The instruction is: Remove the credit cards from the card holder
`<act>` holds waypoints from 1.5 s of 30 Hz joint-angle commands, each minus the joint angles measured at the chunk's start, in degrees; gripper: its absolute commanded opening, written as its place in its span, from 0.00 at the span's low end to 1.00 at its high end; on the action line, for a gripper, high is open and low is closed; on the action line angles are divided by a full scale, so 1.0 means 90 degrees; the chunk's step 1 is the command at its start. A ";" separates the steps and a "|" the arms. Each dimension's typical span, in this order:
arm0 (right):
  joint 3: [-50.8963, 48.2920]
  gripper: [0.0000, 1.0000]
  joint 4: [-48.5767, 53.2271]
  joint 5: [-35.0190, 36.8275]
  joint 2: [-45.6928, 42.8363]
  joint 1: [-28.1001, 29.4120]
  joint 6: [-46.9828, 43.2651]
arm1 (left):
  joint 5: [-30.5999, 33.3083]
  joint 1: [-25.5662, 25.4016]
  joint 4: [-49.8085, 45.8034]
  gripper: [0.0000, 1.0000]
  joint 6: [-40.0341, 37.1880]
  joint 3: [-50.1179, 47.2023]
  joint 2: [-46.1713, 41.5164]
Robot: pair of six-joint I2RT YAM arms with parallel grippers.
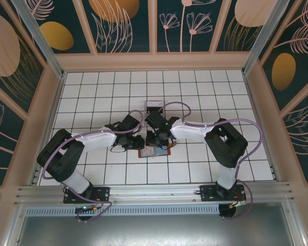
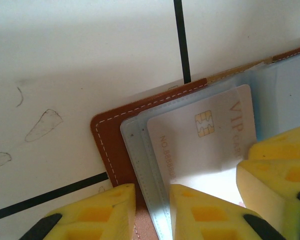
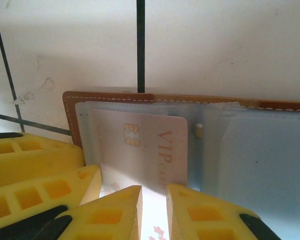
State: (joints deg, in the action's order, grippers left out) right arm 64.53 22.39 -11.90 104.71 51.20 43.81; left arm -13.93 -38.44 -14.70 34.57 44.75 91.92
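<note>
The open wallet [image 1: 155,152] lies mid-frame on the table [image 1: 92,92]. The left gripper [image 2: 152,212], narrow, straddles the wallet's left edge. The right gripper [image 3: 154,212], also narrow, brackets the white card [image 3: 145,150] at its bottom edge. I cannot tell if either truly grips. The extraction is beginning; next, the card likely needs a firm pinch and a straight slide out.

read: "VIP CARD" | on: whitish credit card [image 3: 140,155] | also: "NO 3888…", rest hidden

A small boxy object [image 1: 155,106] sits on the white gridded tabletop [image 1: 92,87]; dark floral panels [image 1: 126,25] wall 3 sides.
</note>
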 commanded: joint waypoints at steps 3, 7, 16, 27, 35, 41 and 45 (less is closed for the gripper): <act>0.0136 0.21 0.0060 0.0111 0.0152 0.0034 -0.0131 | 0.0170 -0.0031 -0.0171 0.26 -0.0081 -0.0163 -0.0017; 0.0134 0.21 0.0198 0.0264 0.0158 0.0044 -0.0150 | 0.0229 -0.0032 -0.0203 0.30 -0.0061 -0.0160 -0.0104; 0.0164 0.21 0.0442 0.0531 0.0037 0.0052 -0.0191 | 0.0279 -0.0035 -0.0259 0.30 -0.0042 -0.0142 -0.0169; 0.0197 0.21 0.0361 0.0482 -0.0238 0.0041 -0.0143 | 0.0422 -0.0030 -0.0372 0.29 -0.0109 -0.0120 -0.0057; 0.0149 0.21 0.0354 0.0482 -0.0161 0.0038 -0.0163 | 0.0552 -0.0032 -0.0486 0.28 -0.0169 -0.0104 0.0000; 0.0066 0.21 0.0285 0.0444 -0.0067 0.0017 -0.0174 | 0.0560 -0.0031 -0.0505 0.28 -0.0169 -0.0107 0.0031; -0.0006 0.21 0.0249 0.0452 -0.0012 0.0015 -0.0198 | 0.0557 -0.0032 -0.0525 0.28 -0.0170 -0.0099 0.0041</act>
State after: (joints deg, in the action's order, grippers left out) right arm 64.69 24.18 -8.91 104.36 51.35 43.35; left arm -11.35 -38.65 -15.38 34.11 44.36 91.13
